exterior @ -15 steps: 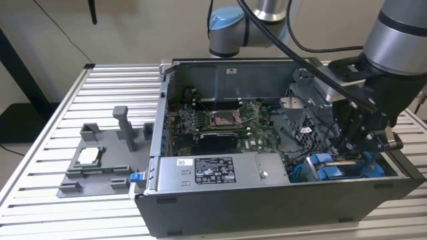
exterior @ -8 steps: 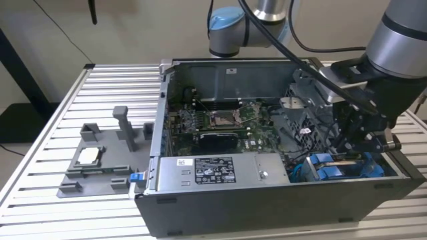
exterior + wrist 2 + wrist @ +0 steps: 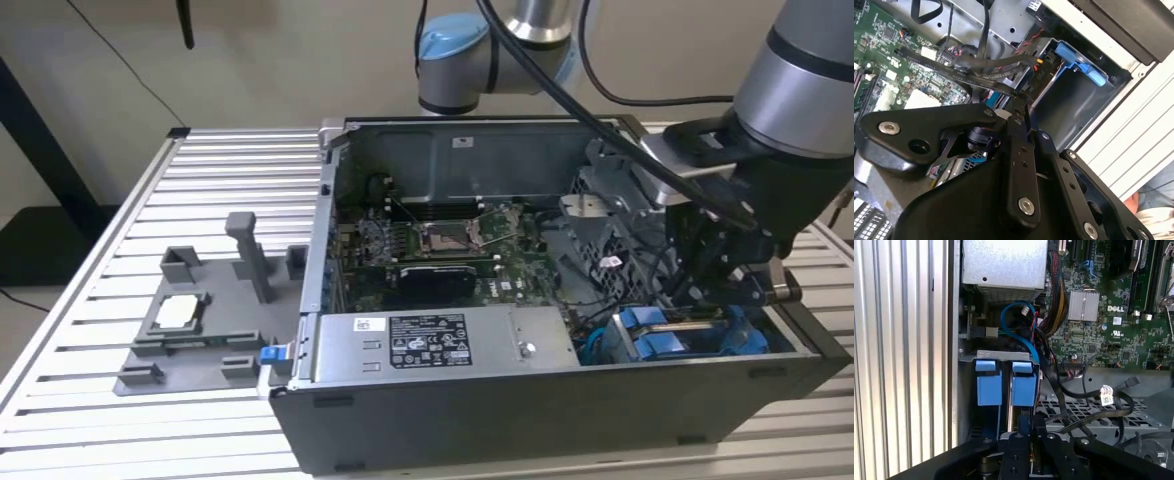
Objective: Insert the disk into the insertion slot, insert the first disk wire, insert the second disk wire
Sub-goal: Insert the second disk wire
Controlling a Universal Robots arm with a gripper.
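Ribbed aluminium counter (image 3: 107, 300) carries the open computer case, where the black hand (image 3: 1024, 432), clenched, sits directly over the blue-railed grey insertion slot (image 3: 1006, 385).

The insertion slot (image 3: 1004, 385) is dull grey sheet metal with bright blue plastic tabs — smooth, slightly glossy. The hand (image 3: 1021, 440) is matt black metal with shiny screw heads. The surface (image 3: 200, 160) is ribbed, brushed aluminium; the computer case (image 3: 534, 410) is matt dark grey.

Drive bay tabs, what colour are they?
Bright blue tabs on the drive bay, clearest in the first wrist view.
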